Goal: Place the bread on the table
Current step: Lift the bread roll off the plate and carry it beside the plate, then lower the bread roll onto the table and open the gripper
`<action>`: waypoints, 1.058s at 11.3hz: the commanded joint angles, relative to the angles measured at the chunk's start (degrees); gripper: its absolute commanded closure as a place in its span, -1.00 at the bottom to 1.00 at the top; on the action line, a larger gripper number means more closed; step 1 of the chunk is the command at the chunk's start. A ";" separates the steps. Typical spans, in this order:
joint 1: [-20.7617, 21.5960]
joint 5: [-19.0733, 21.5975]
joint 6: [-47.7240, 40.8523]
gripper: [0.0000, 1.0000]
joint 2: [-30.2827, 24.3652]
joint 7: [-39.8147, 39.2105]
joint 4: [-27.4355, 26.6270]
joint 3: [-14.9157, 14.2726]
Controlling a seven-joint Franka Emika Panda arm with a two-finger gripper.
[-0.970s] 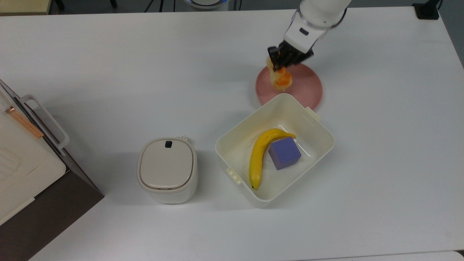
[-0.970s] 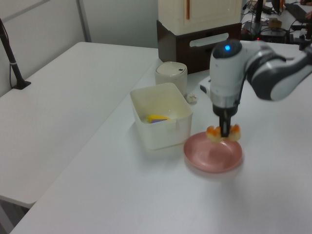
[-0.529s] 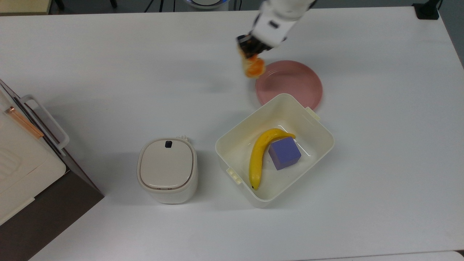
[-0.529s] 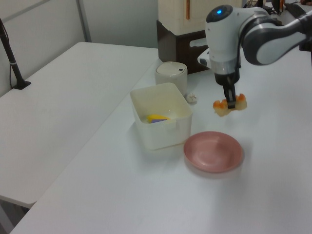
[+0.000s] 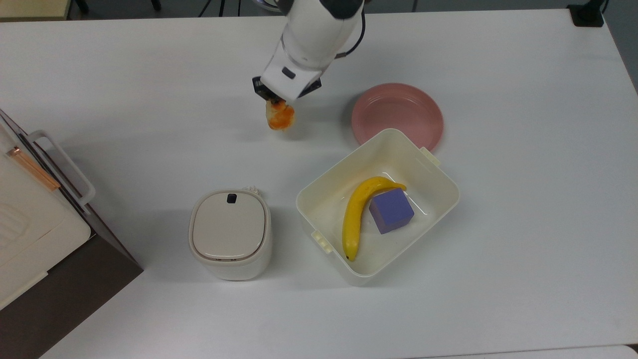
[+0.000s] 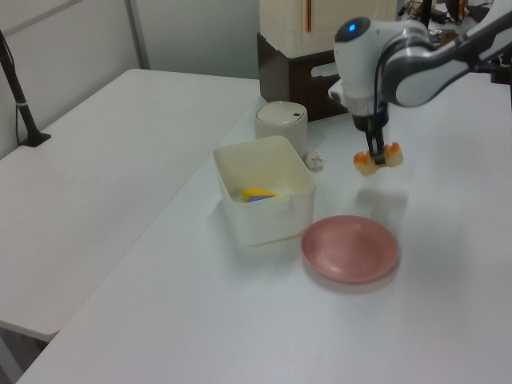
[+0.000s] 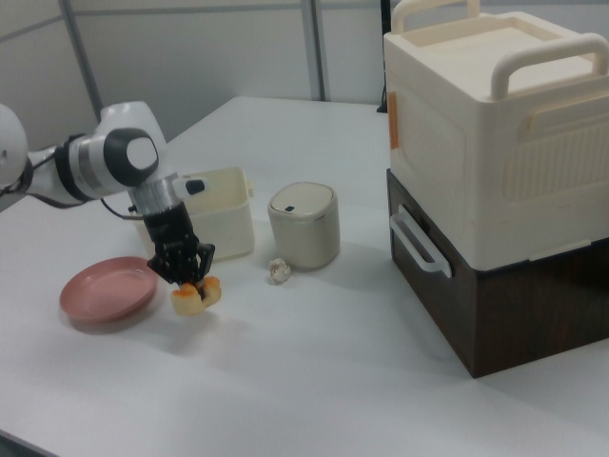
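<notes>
The bread (image 5: 280,115) (image 6: 378,157) (image 7: 196,294) is a small orange-brown glazed roll with pale sides. My gripper (image 5: 275,102) (image 6: 376,154) (image 7: 186,277) is shut on it from above and holds it a little above the white table (image 5: 149,99) (image 6: 448,304) (image 7: 381,362). In the top view the bread hangs left of the pink plate (image 5: 397,116) (image 6: 350,249) (image 7: 108,292), over bare tabletop. Its shadow lies on the table just beneath it.
A cream bin (image 5: 438,199) (image 6: 272,220) (image 7: 228,233) holds a yellow banana (image 5: 359,214) and a purple cube (image 5: 391,210). A lidded cream canister (image 5: 230,234) (image 6: 282,126) (image 7: 304,224) stands beside it. A cream-and-brown cabinet (image 5: 35,229) (image 7: 495,181) fills one end.
My gripper has carried the bread off the pink plate and leftward in the top view, over bare tabletop. The plate now lies empty.
</notes>
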 commanded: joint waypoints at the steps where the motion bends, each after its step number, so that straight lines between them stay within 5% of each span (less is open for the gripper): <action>1: 1.04 -2.94 3.25 1.00 1.17 1.99 -3.03 -0.14; 2: 1.04 -3.22 3.25 1.00 1.71 2.52 -2.85 -0.14; 6: 0.86 -3.22 1.85 -0.77 1.54 2.44 -1.54 -0.14; 7: 0.69 -3.22 0.02 -1.00 1.45 1.74 -0.40 -0.14; 12: 0.25 -3.04 -5.10 -1.00 0.40 -2.48 2.07 -0.14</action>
